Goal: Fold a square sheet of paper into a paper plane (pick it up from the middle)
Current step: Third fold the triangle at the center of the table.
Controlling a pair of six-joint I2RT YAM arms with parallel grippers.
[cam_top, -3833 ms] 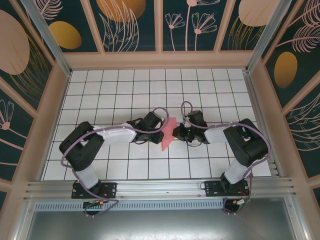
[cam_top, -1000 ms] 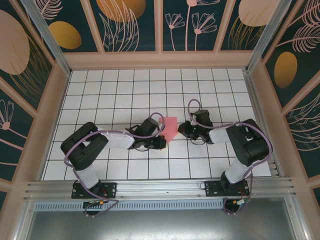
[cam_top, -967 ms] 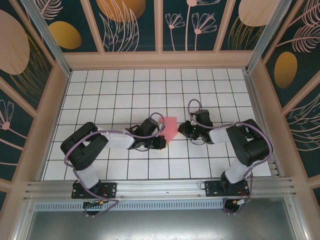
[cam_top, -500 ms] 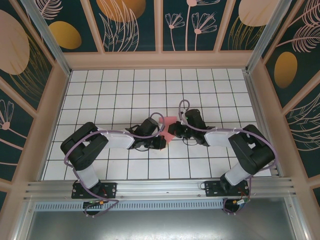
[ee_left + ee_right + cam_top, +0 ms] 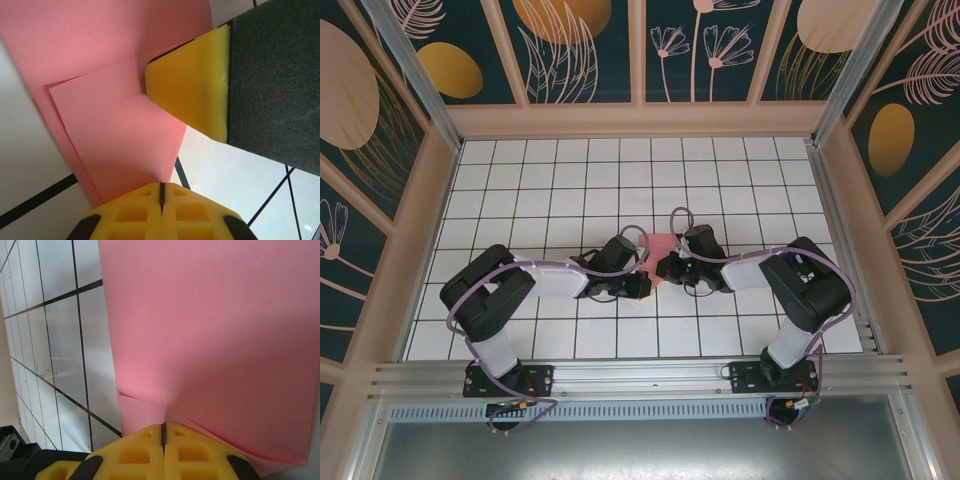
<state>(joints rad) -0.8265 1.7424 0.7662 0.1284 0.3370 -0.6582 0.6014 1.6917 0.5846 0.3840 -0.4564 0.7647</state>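
top external: high, near side, facing down.
wrists: close-up, low.
shared: square sheet of paper (image 5: 115,135).

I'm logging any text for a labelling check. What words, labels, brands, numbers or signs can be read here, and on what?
None can be read.
The pink sheet of paper is blank on the faces that show.
The yellow fingers of the left gripper and right gripper bear no marking.
The white table has only grid lines, and the walls only plant patterns.
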